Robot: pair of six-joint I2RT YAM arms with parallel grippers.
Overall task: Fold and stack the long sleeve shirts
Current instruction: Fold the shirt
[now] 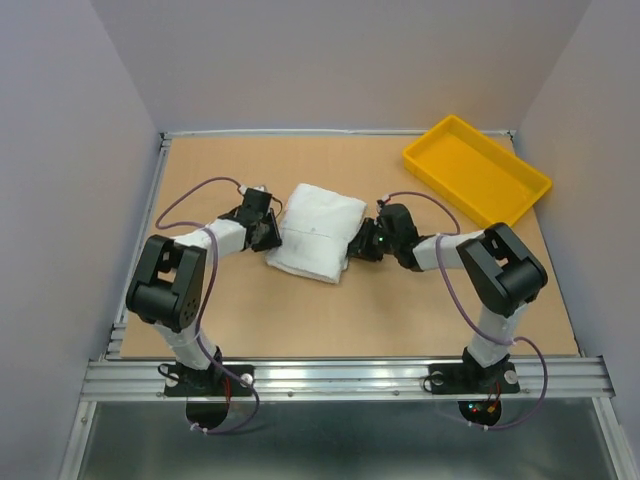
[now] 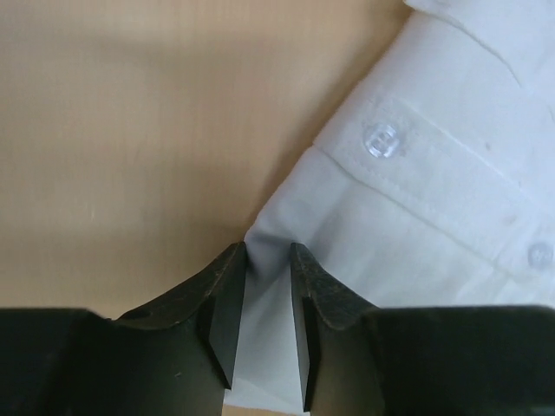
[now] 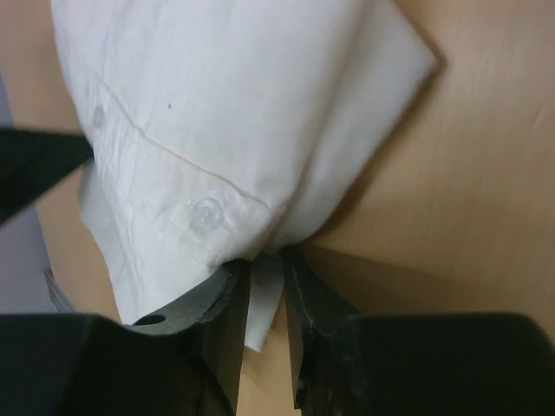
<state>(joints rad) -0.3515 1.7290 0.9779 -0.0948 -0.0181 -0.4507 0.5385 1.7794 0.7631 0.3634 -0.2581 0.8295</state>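
A folded white long sleeve shirt lies in the middle of the table, its button placket facing up. My left gripper is at the shirt's left edge. In the left wrist view the left gripper has its jaws part open, with the edge of the shirt lying between them. My right gripper is at the shirt's right edge. The right wrist view shows the right gripper pinching a thin layer at the edge of the shirt, just below a button.
A yellow rectangular tray sits at the back right corner, set at an angle. Grey walls close off the table's far and side edges. The metal rail with both arm bases runs along the near edge.
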